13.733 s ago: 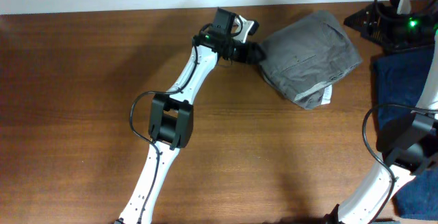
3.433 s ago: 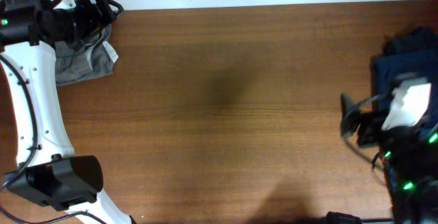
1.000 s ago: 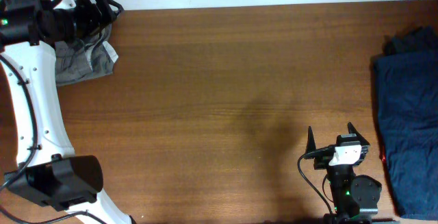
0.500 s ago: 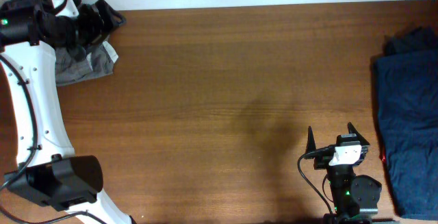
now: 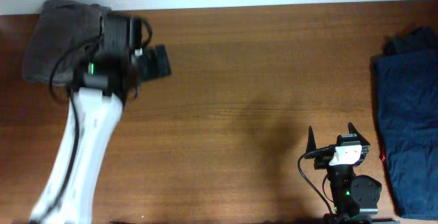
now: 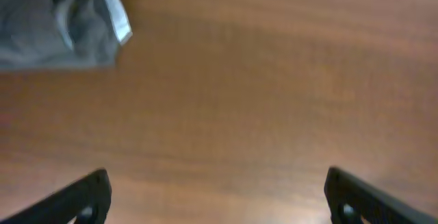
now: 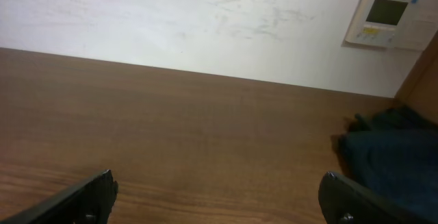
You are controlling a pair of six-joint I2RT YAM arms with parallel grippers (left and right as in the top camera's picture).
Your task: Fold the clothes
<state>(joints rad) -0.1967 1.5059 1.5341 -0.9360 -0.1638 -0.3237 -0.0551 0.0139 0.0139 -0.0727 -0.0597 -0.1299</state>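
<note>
even warm light, left-wrist view motion-blurred

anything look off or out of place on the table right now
Mostly tidy. The grey garment lies bunched at the far left corner of the table, right up against the edge, with its white label sticking out of the bundle. At the right edge the navy clothes look rumpled at the top.

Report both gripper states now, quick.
Left gripper: open, holding nothing; the grey garment lies apart from it.
Right gripper: open, holding nothing.
</note>
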